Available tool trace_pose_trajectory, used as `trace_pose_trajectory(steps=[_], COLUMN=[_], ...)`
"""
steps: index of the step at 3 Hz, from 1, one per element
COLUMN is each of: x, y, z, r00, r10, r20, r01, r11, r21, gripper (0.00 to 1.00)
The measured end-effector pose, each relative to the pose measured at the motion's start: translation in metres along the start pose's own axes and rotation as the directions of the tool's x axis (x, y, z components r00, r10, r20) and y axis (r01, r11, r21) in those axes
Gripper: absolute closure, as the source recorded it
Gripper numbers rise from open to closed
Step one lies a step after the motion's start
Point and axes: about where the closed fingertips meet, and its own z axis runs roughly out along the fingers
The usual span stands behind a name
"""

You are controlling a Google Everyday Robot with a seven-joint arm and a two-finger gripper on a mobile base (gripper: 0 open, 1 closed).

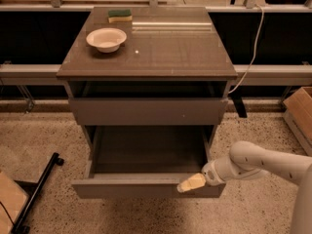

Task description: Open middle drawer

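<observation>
The middle drawer (pixel 146 189) of the grey-brown cabinet (pixel 146 65) stands pulled far out, and its empty inside (pixel 148 147) shows. My gripper (pixel 191 183), with a cream-coloured tip on a white arm (pixel 258 162), comes in from the right. It rests at the top rim of the drawer's front panel, right of its middle. The uppermost drawer front (pixel 146 111) sits above, out only a little. The lowest drawer is hidden under the open one.
A white bowl (pixel 106 38) and a green-and-yellow sponge (pixel 119 15) lie on the cabinet top. A black stand leg (pixel 36 194) lies on the floor at the left. A cardboard box (pixel 300 113) is at the right. A white cable (pixel 251 48) hangs behind the cabinet.
</observation>
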Motion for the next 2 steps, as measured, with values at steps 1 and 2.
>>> trace_pose_trajectory(steps=[1, 2], x=[0.008, 0.022], y=[0.002, 0.003], z=[-0.003, -0.013], r00=[1.000, 0.998], r10=[0.021, 0.057], r20=[-0.017, -0.022], r01=[-0.021, -0.057], r11=[0.9998, 0.9982], r21=[-0.002, -0.016], gripper=[0.00, 0.00])
